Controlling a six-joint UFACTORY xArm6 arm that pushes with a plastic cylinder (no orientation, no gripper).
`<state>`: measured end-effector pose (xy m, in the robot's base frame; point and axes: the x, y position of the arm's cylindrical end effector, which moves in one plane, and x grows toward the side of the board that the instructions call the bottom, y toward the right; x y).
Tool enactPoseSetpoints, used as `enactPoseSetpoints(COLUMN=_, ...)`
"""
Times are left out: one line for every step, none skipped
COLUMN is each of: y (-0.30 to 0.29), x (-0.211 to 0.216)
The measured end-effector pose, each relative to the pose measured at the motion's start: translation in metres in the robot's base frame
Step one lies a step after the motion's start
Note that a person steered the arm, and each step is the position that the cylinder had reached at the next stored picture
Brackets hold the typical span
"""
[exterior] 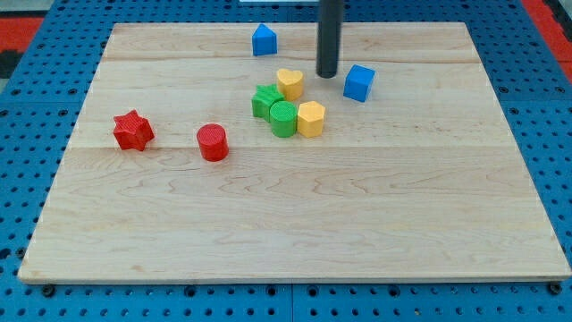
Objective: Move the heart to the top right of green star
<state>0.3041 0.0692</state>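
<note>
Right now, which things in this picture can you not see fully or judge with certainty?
- Green star: its lower right part is hidden behind the green cylinder.
- My rod: cut off by the view's top edge; only the lower length and my tip show.
- Gap between my tip and the yellow heart: one view only, so depth is uncertain.

The wooden surface [295, 224] carries a red star [133, 131], red cylinder [213, 142], green star [264, 99], green cylinder [283, 117], yellow heart [290, 84], yellow hexagon [311, 118], blue cube [359, 82] and a blue block [264, 40] at upper centre
</note>
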Motion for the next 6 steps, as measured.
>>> enactPoseSetpoints(y=0.000, x=0.000)
enactPoseSetpoints(y=0.009, x=-0.021)
enactPoseSetpoints(y=0.012, x=-0.025)
enactPoseSetpoints(y=0.012, x=-0.025)
enactPoseSetpoints(y=-0.003, x=-0.048)
enactPoseSetpoints(y=-0.051, x=-0.110)
